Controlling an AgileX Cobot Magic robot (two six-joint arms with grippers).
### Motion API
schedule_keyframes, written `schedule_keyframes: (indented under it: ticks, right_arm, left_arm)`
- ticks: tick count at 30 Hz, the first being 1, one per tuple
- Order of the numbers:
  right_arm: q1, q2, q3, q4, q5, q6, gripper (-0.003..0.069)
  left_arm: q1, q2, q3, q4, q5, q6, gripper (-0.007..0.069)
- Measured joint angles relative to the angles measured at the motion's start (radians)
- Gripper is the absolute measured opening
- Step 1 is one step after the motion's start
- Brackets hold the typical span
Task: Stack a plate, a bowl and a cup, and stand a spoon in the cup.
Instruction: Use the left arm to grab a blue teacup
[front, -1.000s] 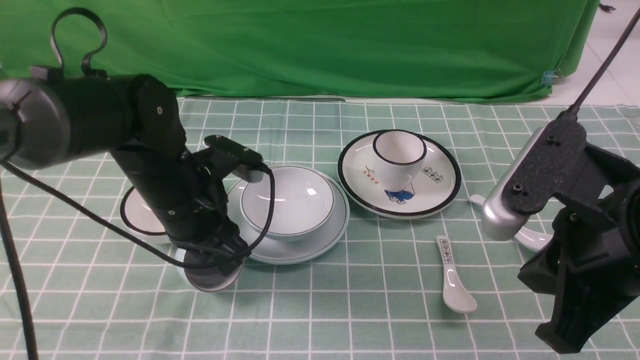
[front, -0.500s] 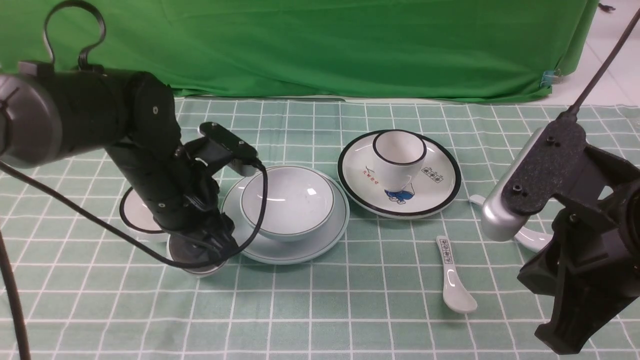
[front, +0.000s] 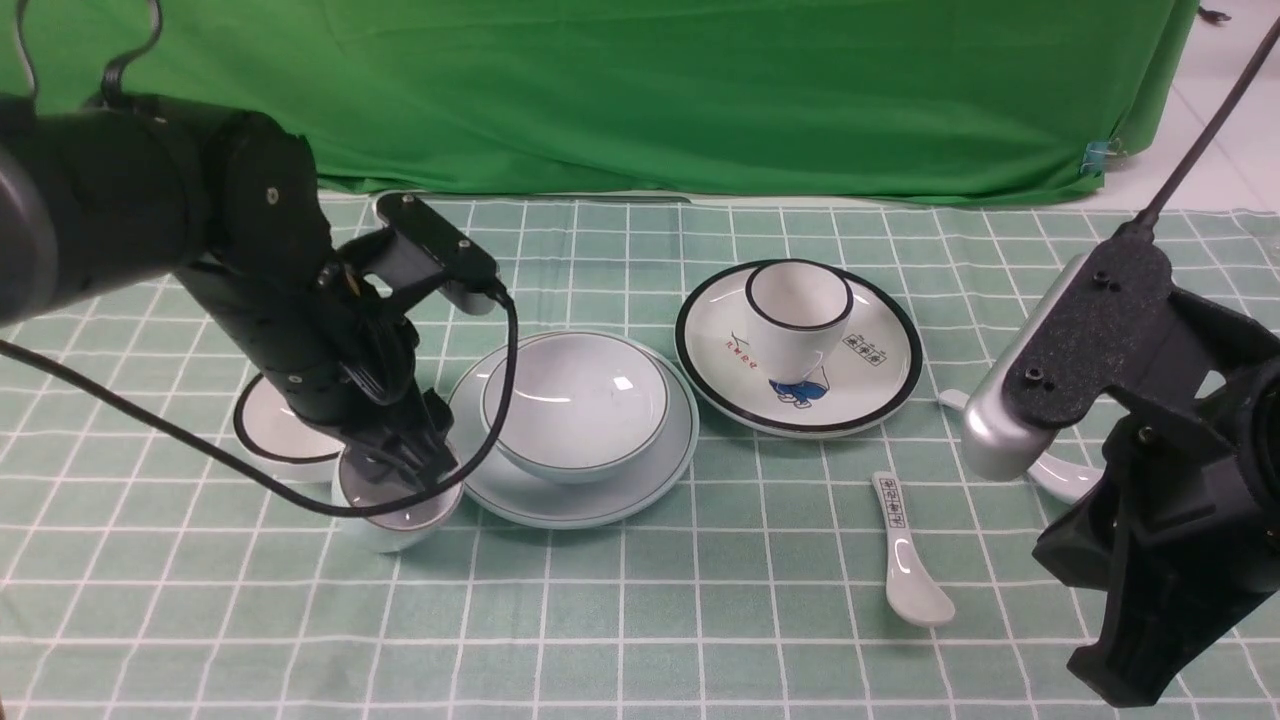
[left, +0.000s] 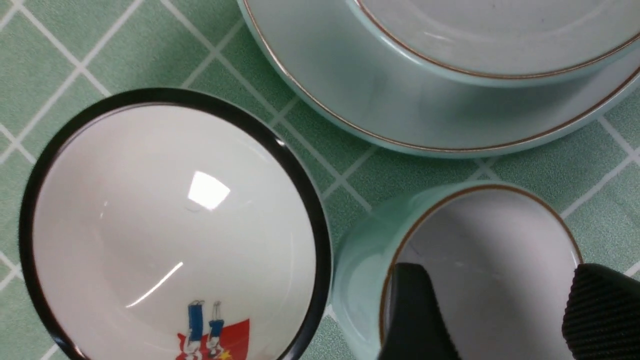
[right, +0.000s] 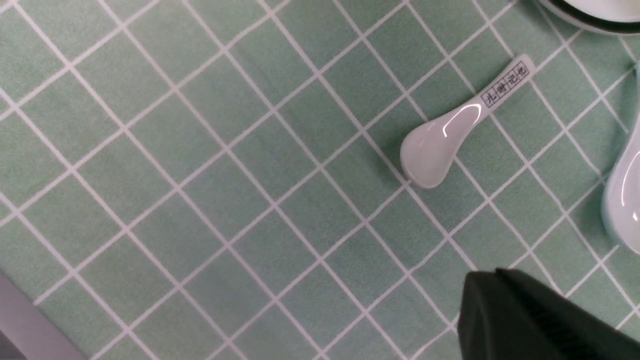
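The pale blue-green cup (front: 395, 515) (left: 480, 270) stands upright on the cloth, left of the plate (front: 560, 500) (left: 360, 90). The bowl (front: 575, 400) (left: 475, 30) sits on that plate. My left gripper (front: 410, 470) (left: 505, 310) hangs over the cup's mouth, open. One finger (left: 415, 310) dips inside the cup and the other sits at the opposite rim. The plain white spoon (front: 1065, 480) (right: 622, 200) lies at the right, partly hidden behind my right arm. My right gripper (front: 1110, 680) (right: 480, 282) is shut on nothing, above bare cloth.
A black-rimmed bowl (front: 270, 430) (left: 170, 225) sits close beside the cup. A black-rimmed printed plate (front: 880, 385) carries a black-rimmed cup (front: 800, 310). A spoon with printed marks (front: 905, 560) (right: 440, 145) lies on the cloth right of centre. Green cloth hangs behind.
The left arm has drawn back and to the left. The cup was tilted in its grip; now it stands upright on the cloth and the jaws have spread. The right arm has not moved.
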Motion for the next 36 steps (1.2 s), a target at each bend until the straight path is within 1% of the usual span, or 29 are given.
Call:
schedule_keyframes:
  ticks: [5,8,12,19,21,27,29,32,36]
  right_arm:
    - [0.000,0.000,0.000,0.001,-0.002,0.000,0.0021]
    - [0.000,0.000,0.000,0.001,-0.002,0.006,0.0021]
    - [0.000,0.000,0.000,0.002,-0.002,0.019,0.0021]
    - [0.000,0.000,0.000,0.002,-0.001,0.022,0.0021]
    - [0.000,0.000,0.000,0.002,0.001,0.022,0.0021]
    - [0.000,0.000,0.000,0.002,0.001,0.022,0.0021]
    - [0.000,0.000,0.000,0.002,0.001,0.019,0.0021]
    - [0.000,0.000,0.000,0.002,-0.002,0.015,0.0021]
    - [0.000,0.000,0.000,0.002,-0.002,0.012,0.0021]
  left_arm:
    - [0.000,0.000,0.000,0.041,-0.003,0.000,0.0495]
    - [0.000,0.000,0.000,0.064,-0.004,0.000,0.0514]
    - [0.001,0.000,0.000,0.065,-0.004,0.000,0.0522]
    - [0.001,-0.001,0.000,-0.030,0.029,0.002,0.0524]
    - [0.001,-0.014,0.000,-0.068,0.053,0.002,0.0509]
    - [0.001,-0.103,0.002,-0.095,0.132,0.002,0.0454]
    - [0.001,-0.125,0.015,-0.106,0.139,0.001,0.0448]
    - [0.001,-0.141,0.069,-0.118,0.124,-0.006,0.0446]
    - [0.001,-0.141,0.157,-0.099,0.089,-0.016,0.0446]
